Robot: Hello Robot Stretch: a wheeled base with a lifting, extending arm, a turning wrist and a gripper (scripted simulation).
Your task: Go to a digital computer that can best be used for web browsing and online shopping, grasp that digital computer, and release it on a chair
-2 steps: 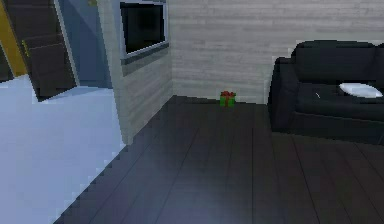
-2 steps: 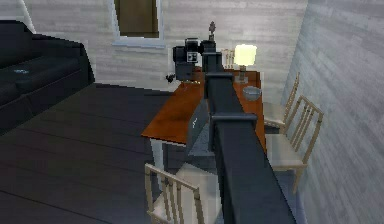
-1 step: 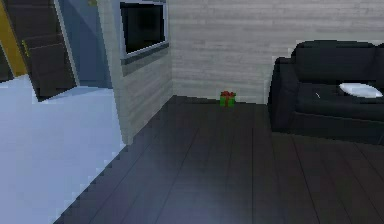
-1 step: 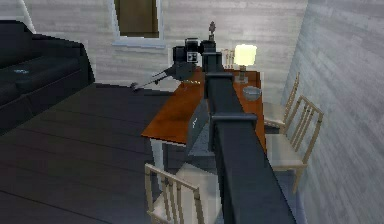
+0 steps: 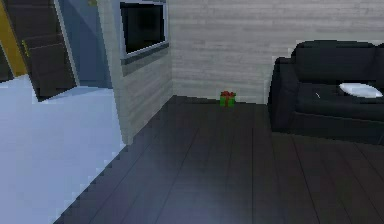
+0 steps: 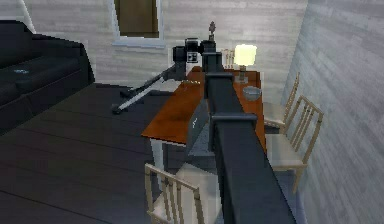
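**A:** Forward view first. What's ahead?

**B:** Dark floor [image 5: 200, 170]. A black sofa [image 5: 325, 85] at that view's right, with a white cushion [image 5: 360, 90] on its seat. A window in the wall, upper left. A small green-and-red thing [image 5: 228, 98] on the floor by the far wall, too small to name.

**A:** Arm side view?

**B:** A long wooden table [image 6: 175, 105] runs away up the picture. The arm [image 6: 235, 150] reaches out along it. The claw [image 6: 183, 55] is at the far end, pointing left past the table's edge. Dark floor lies behind the claw, so I cannot tell whether it holds anything.

**A:** And the computer?

**B:** Best candidate is a grey slab [image 6: 198, 117] on the table, just beside the arm on that view's left, toward the near end. The shape suits a laptop, but I'm not certain.

**A:** Which way from the claw?

**B:** Back toward the robot. The claw sits farther out than the slab. My reading is that the arm must draw in before any grasp. The slab's long edge seems to run with the table, though that's unclear.

**A:** Chairs?

**B:** A pale chair [image 6: 178, 195] stands at the table's near end, and a second chair [image 6: 300, 130] along its right side. The near one looks handiest.
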